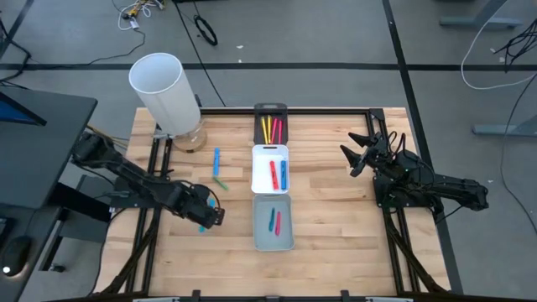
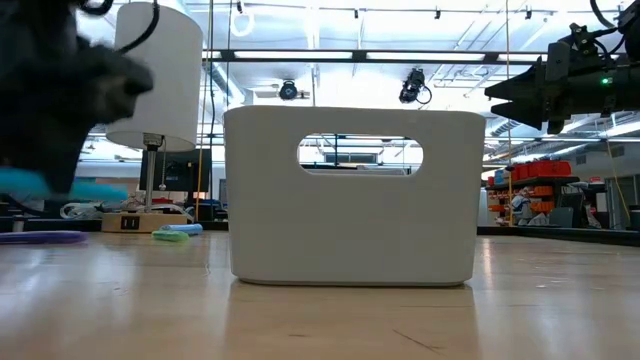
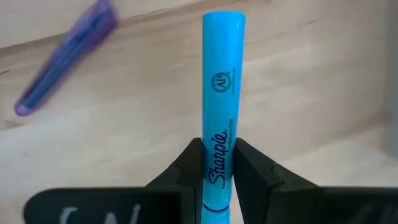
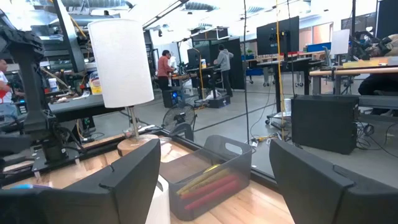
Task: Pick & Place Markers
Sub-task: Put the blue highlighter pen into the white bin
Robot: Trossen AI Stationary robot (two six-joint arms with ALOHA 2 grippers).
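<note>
Left gripper clamped on blue marker (brand lettering only in wrist view).

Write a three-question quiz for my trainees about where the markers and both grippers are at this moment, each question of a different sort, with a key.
1. True or false: the left gripper is shut on a light blue marker.
2. Which tray holds yellow markers? A) the black tray B) the white tray C) the grey tray
3. Fill in: the right gripper, held above the table's right side, is ____.

Key: 1 true; 2 A; 3 open.
</note>
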